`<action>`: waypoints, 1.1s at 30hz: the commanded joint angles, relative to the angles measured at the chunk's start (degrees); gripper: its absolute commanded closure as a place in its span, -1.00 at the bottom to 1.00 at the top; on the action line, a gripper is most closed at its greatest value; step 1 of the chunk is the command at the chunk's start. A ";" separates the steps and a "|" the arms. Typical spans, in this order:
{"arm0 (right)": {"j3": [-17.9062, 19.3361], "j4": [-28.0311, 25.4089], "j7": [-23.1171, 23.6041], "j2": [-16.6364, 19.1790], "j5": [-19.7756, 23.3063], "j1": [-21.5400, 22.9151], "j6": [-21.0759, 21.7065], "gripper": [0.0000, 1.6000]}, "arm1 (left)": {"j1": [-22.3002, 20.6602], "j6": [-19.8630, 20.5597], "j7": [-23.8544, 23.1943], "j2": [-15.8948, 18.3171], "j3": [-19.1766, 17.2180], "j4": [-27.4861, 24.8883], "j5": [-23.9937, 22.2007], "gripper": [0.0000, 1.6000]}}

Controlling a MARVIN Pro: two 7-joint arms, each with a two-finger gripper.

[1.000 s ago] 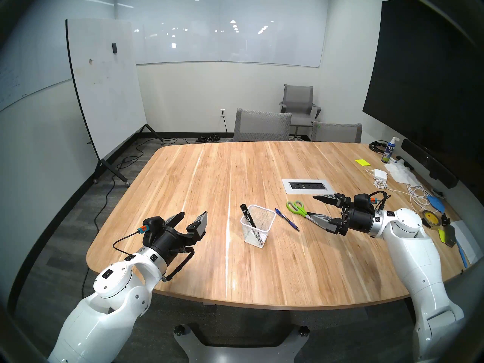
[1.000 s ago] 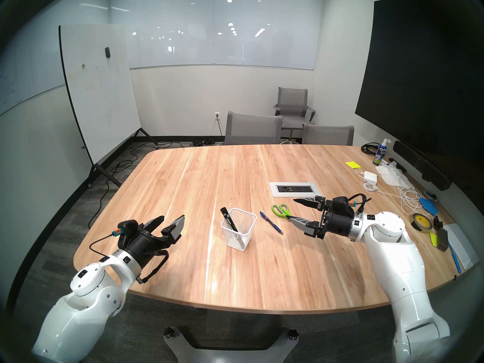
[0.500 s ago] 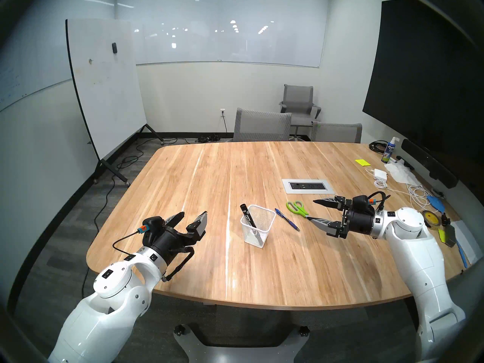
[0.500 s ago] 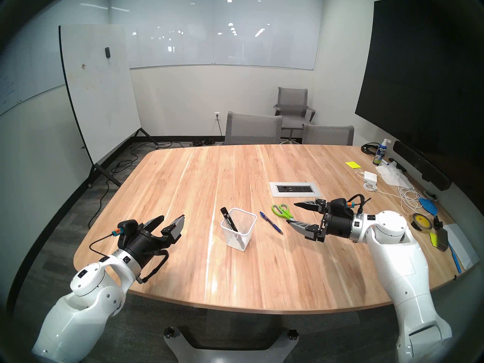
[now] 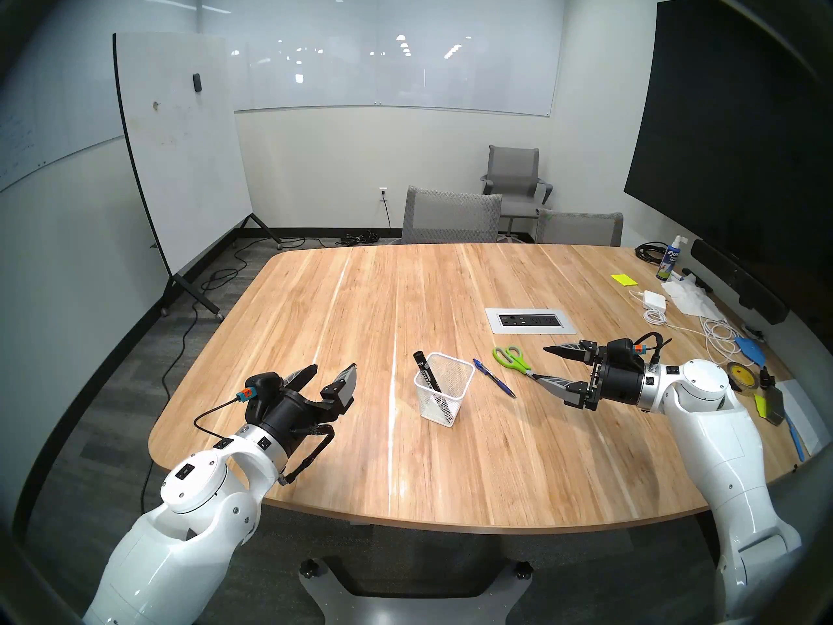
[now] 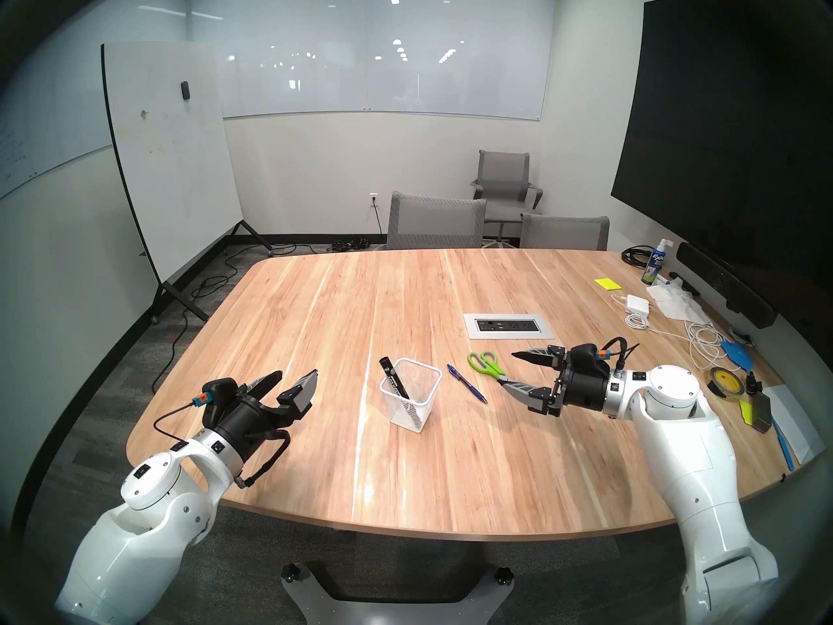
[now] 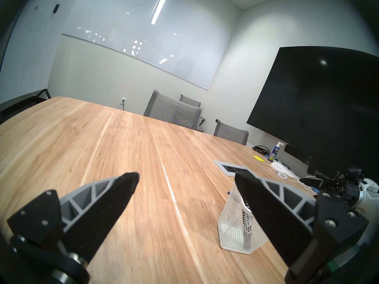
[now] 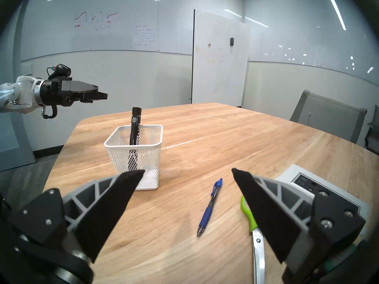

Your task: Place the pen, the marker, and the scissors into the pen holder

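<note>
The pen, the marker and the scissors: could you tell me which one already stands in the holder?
The marker: it leans upright inside the pen holder, while the pen and scissors lie flat on the table.

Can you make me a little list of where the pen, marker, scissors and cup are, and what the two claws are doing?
marker: standing tilted inside the cup
cup: upright on the table
pen: lying flat on the table, outside the cup
scissors: lying flat on the table beside the pen, closed
left claw: open, empty, above the table
right claw: open, empty, near the scissors' blades
left to do: pen and scissors
</note>
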 commanded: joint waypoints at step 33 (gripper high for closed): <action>-2.50 9.62 1.02 0.06 -4.12 7.61 -2.17 -1.00 | 0.06 -0.05 -0.14 -0.20 -0.30 -1.36 0.08 -1.00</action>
